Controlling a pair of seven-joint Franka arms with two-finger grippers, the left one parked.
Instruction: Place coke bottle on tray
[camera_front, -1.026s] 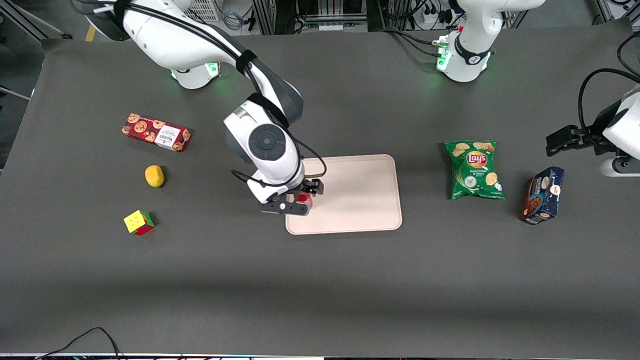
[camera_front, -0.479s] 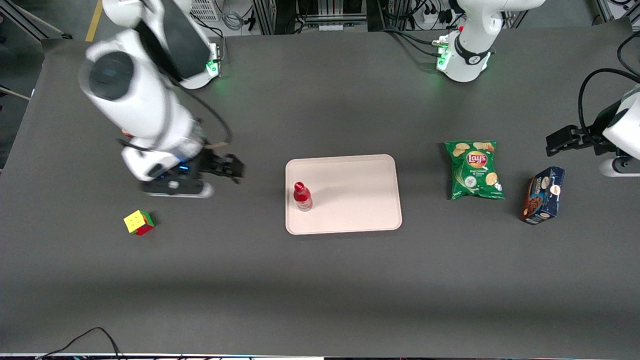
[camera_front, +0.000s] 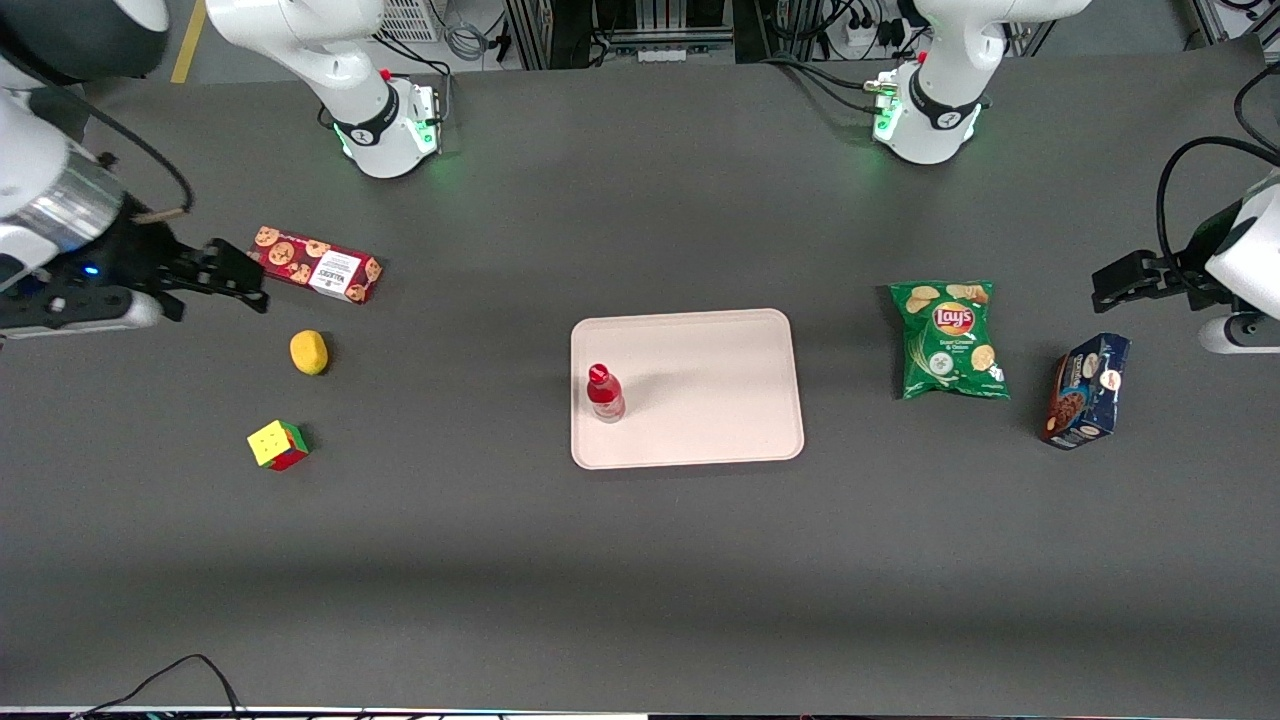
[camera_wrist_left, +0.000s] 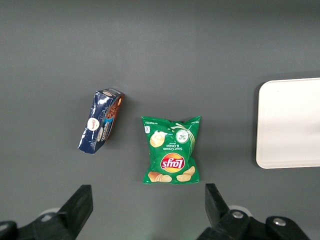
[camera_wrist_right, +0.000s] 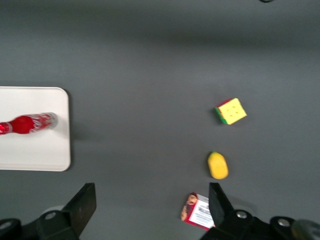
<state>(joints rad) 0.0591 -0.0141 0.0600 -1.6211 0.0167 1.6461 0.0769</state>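
Observation:
The small red coke bottle (camera_front: 604, 392) stands upright on the pale beige-pink tray (camera_front: 720, 400), close to the tray edge that faces the working arm's end of the table. It also shows in the right wrist view (camera_wrist_right: 27, 123) on the tray (camera_wrist_right: 35, 150). My gripper (camera_front: 222, 274) is open and empty. It hangs high above the table at the working arm's end, beside the red cookie box (camera_front: 313, 264), far from the bottle. Its fingers (camera_wrist_right: 82, 205) stand wide apart.
A yellow lemon-like object (camera_front: 309, 352) and a cube toy (camera_front: 277, 445) lie nearer the front camera than the cookie box. A green chips bag (camera_front: 948, 338) and a dark blue box (camera_front: 1087, 390) lie toward the parked arm's end.
My gripper has let go of the bottle on the tray, risen, and swung far toward the working arm's end of the table. The bottle has stayed standing.

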